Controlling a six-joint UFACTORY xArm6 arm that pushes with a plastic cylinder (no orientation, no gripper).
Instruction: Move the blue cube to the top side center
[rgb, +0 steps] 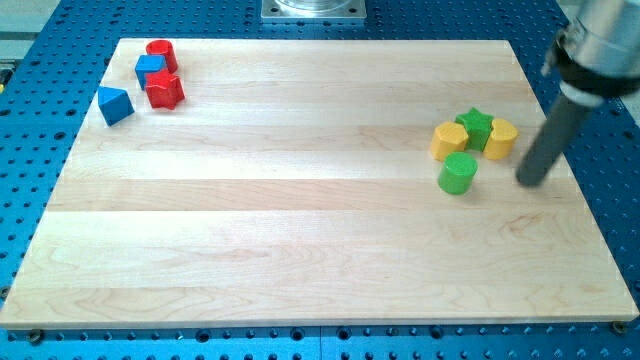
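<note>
A: While my tip (531, 181) rests on the bench (300, 200) at the view's right, just beside the green cylinder (458, 173), where's the blue cube (150, 68)?

B: Top left corner, touching the red cylinder (162, 54) and red star (164, 90), with the blue triangular block (115, 104) near.

A: Any fingers?

B: None show; only the rod.

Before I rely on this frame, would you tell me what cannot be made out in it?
- Blue cube, camera view: partly covered by the red blocks and; whether they touch is unclear.
- Rod above my tip: blurred, cut off by the view's top and right edges.
</note>
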